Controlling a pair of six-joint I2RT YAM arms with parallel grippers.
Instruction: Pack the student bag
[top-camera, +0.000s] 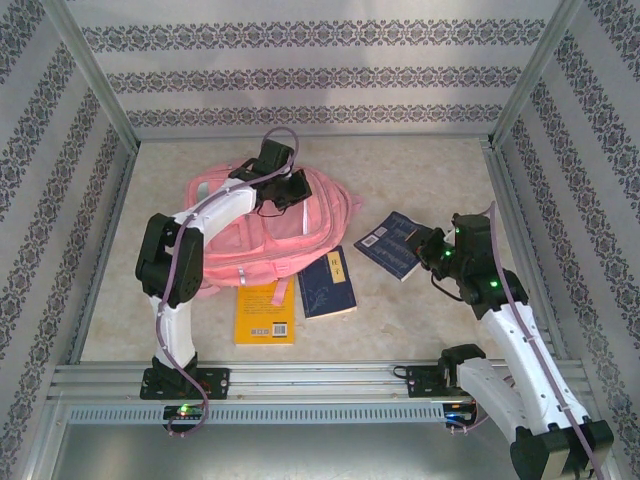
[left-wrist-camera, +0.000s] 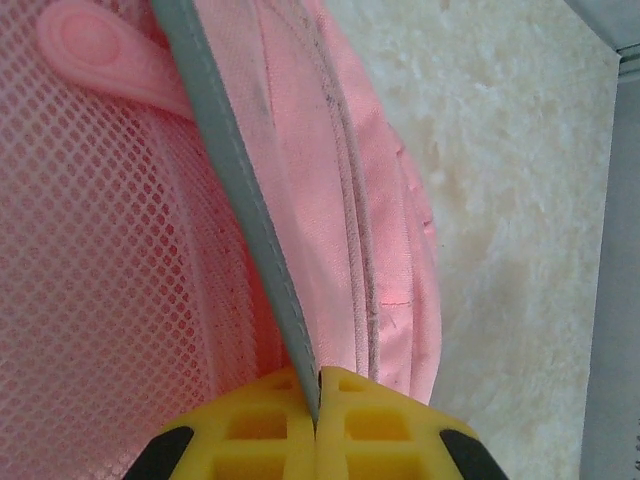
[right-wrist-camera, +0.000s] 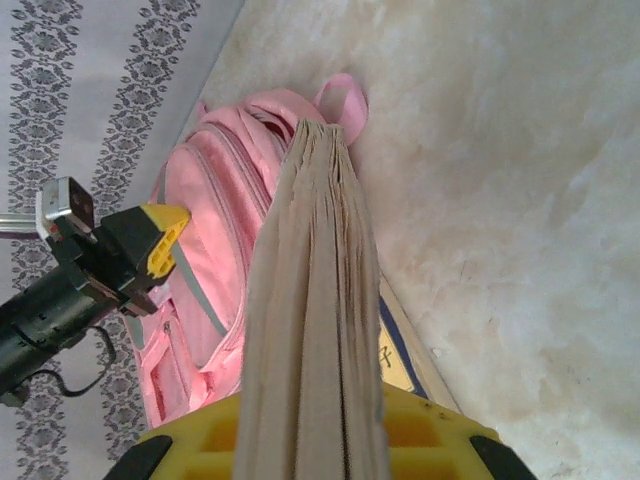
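Observation:
The pink student bag (top-camera: 262, 235) lies flat at the table's middle. My left gripper (top-camera: 287, 188) is over its far right part, shut on a grey reflective strip (left-wrist-camera: 245, 190) of the student bag (left-wrist-camera: 330, 170), the strip pinched between the yellow fingers (left-wrist-camera: 370, 420). My right gripper (top-camera: 428, 248) is to the bag's right, shut on a dark blue book (top-camera: 393, 243). In the right wrist view the book's page edges (right-wrist-camera: 310, 290) rise from the gripper (right-wrist-camera: 312, 415), with the student bag (right-wrist-camera: 215, 200) and the left gripper (right-wrist-camera: 150, 245) beyond.
A second dark blue book (top-camera: 328, 283) and a yellow book (top-camera: 265, 313) lie against the bag's near edge. Patterned walls and metal rails (top-camera: 300, 380) enclose the table. Bare tabletop (top-camera: 430, 170) lies to the far right of the bag.

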